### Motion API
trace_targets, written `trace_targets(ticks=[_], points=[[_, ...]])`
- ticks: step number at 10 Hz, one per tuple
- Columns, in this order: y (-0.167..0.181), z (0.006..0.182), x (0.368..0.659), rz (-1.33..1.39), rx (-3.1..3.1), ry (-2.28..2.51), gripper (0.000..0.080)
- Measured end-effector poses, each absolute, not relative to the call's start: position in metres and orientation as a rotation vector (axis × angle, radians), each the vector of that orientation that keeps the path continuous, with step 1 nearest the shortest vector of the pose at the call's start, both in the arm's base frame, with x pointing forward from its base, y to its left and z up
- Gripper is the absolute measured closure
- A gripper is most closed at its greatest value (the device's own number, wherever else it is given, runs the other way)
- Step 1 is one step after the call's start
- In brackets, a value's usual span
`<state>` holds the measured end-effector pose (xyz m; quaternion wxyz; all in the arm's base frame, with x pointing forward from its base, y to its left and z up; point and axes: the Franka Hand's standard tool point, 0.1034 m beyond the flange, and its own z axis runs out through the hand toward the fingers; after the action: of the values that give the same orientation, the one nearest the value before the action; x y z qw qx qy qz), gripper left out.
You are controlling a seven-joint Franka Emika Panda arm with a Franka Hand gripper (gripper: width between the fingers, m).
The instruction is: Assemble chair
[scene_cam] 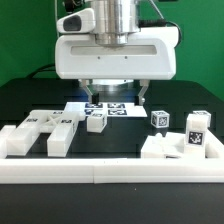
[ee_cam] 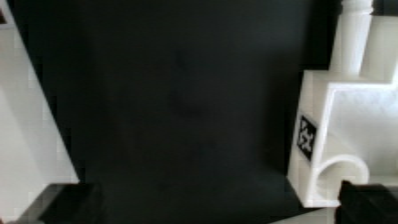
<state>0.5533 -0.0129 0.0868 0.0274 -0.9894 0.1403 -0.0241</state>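
Note:
The chair is in loose white tagged parts on the black table. A notched flat part [scene_cam: 42, 131] lies at the exterior view's left, with a small cube [scene_cam: 97, 122] beside it. Another cube [scene_cam: 158, 118] and a blocky cluster of parts [scene_cam: 188, 142] sit at the exterior view's right. My gripper [scene_cam: 112, 93] hangs open above the middle back of the table, holding nothing. In the wrist view the gripper [ee_cam: 214, 208] frames bare black table. A white part with a tag [ee_cam: 334, 120] lies just beside one dark fingertip [ee_cam: 366, 200].
The marker board [scene_cam: 108, 106] lies flat under the gripper. A long plain white rail [scene_cam: 110, 172] runs along the table's front edge. A white strip [ee_cam: 9, 100] shows at the edge of the wrist view; what it belongs to I cannot tell.

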Motion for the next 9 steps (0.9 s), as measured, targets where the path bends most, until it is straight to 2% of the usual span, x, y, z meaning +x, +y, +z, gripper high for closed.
trace_targets(ticks=[2, 6, 9], points=[[-0.015, 0.086, 0.551, -0.070, -3.055, 0.440, 0.0150], [-0.050, 0.071, 0.510, 0.009, -3.061, 0.537, 0.0150], [-0.050, 0.069, 0.505, 0.070, -3.053, 0.541, 0.0150]])
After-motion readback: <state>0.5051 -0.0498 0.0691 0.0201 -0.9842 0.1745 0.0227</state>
